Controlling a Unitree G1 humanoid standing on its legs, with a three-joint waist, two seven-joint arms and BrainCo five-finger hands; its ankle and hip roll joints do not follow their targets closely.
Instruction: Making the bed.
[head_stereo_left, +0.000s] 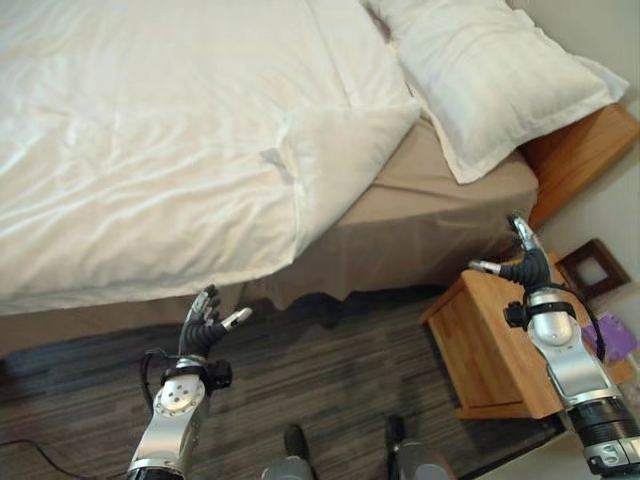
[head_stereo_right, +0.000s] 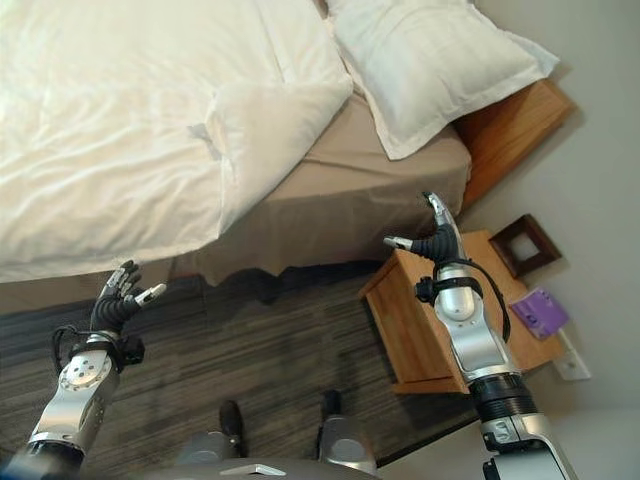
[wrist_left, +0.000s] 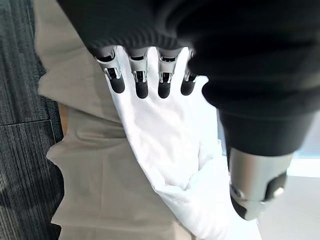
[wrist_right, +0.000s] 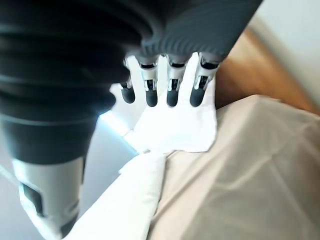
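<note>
Both my hands, left and right, hover open; best grasp the duvet corner, folded back, squarely.

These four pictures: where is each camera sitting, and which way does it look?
Left eye view: on the head, looking down at the white duvet, pillow and wooden nightstand; both arms show.
Right eye view: beside it, same scene.
Left wrist view: along the open left robot hand toward the duvet's corner.
Right wrist view: along the open right robot hand toward the pillow.
All four share the tan bed sheet.
</note>
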